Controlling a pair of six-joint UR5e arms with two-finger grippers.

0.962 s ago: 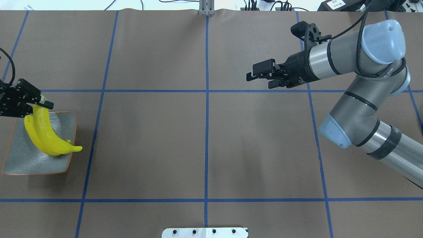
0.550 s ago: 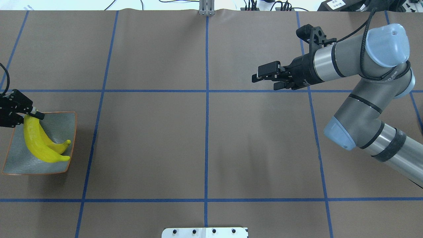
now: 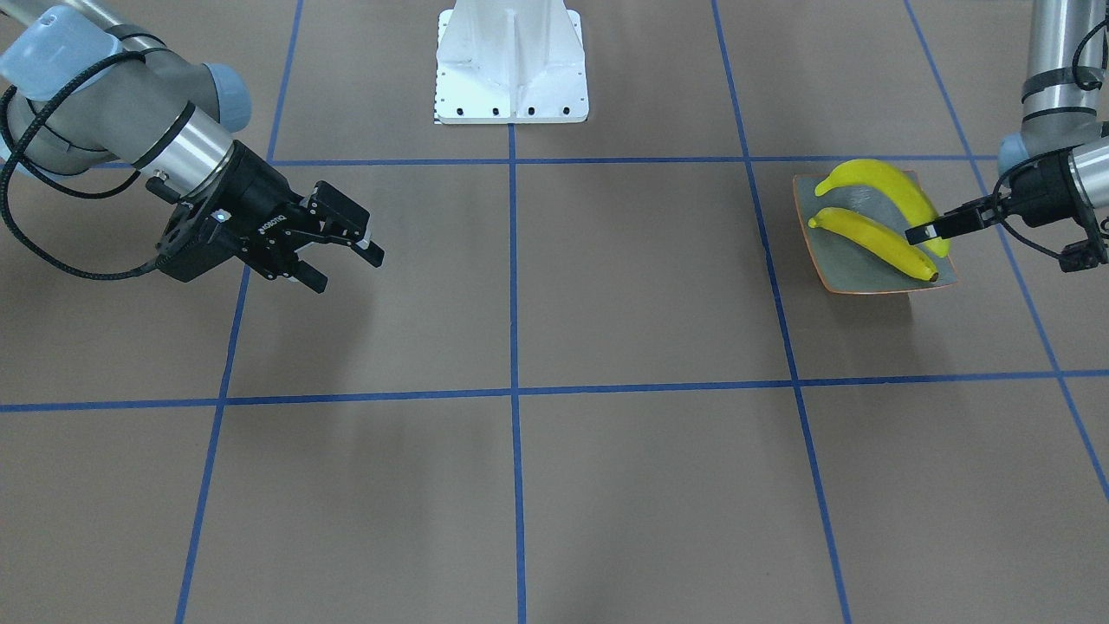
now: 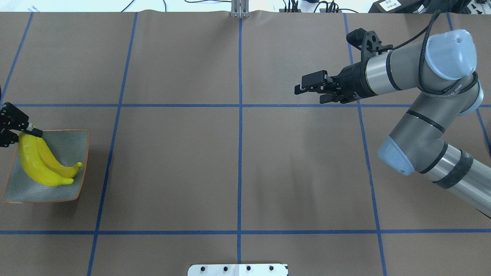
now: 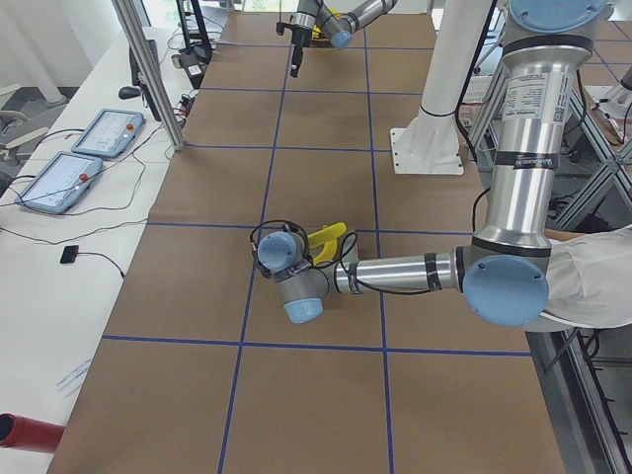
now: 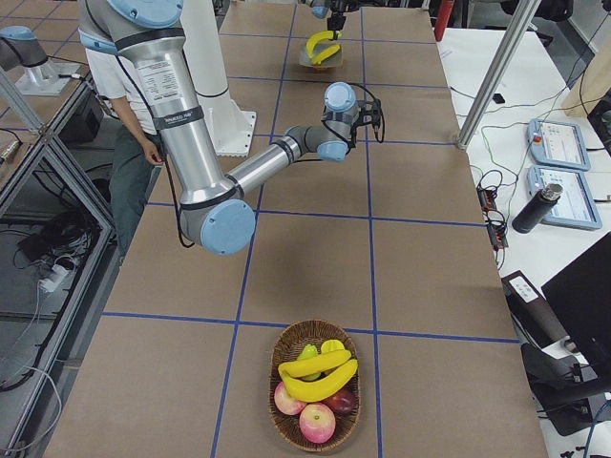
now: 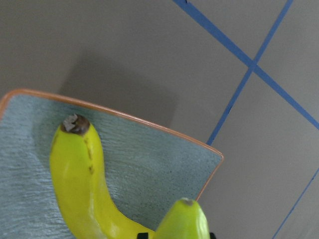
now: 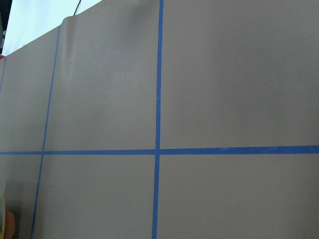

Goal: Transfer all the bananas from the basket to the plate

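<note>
Brown paper gridded with blue tape covers the table (image 4: pixel 172 172), and the job looks about half done: one banana lies on the plate (image 4: pixel 73 143) at the robot's left end and another is held just over it, while more bananas (image 6: pixel 317 382) wait among apples (image 6: pixel 315 423) in the basket (image 6: pixel 315 326) at the opposite end. Both bananas at the plate run diagonally, from the plate's far-left corner toward its near right. The left gripper (image 4: pixel 32 132) appears clamped on the far end of one banana (image 7: pixel 184 219), not yet released, and the right gripper (image 4: pixel 308 92) hangs with its fingers apart, holding nothing.
</note>
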